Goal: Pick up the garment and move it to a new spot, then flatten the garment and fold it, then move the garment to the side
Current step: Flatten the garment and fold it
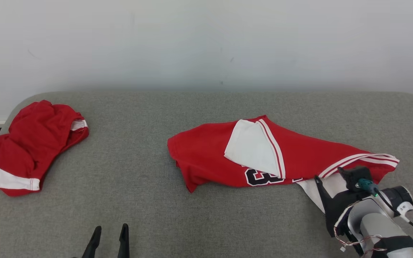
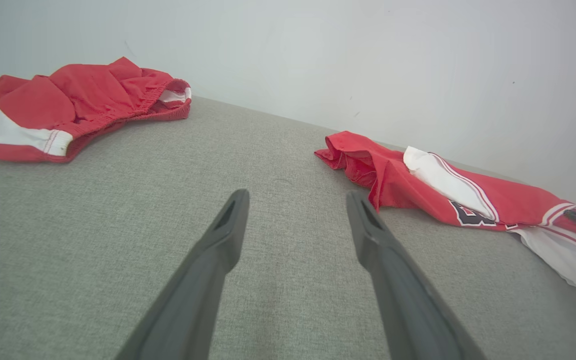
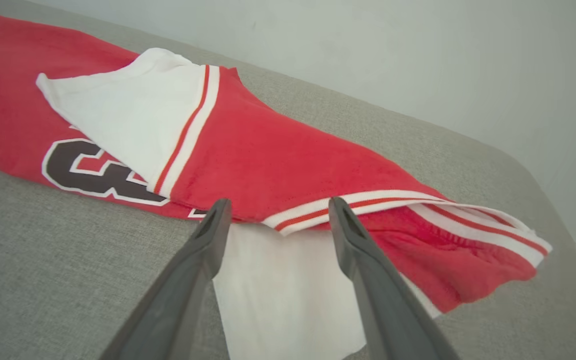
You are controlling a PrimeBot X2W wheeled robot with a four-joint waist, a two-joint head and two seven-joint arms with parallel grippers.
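The garment [image 1: 210, 157], a red jersey with white striped trim and a dark number, lies crumpled lengthwise on the grey padded surface, right of centre. A white panel is folded over its top. My right gripper [image 1: 330, 177] is open at its right end, fingers spread over the striped hem and a white flap [image 3: 288, 290], holding nothing. In the right wrist view the gripper [image 3: 279, 205] points at the garment [image 3: 278, 160]. My left gripper [image 1: 110, 229] stands open and empty at the front edge, well left of the garment [image 2: 403, 185]; its own view shows the gripper [image 2: 298, 196] over bare fabric.
A second red garment with white bands, shorts [image 1: 31, 150], lies bunched at the far left, also seen as shorts [image 2: 68, 100]. The grey surface [image 1: 138, 200] has rounded back corners and meets a pale wall. Bare room lies between the two garments.
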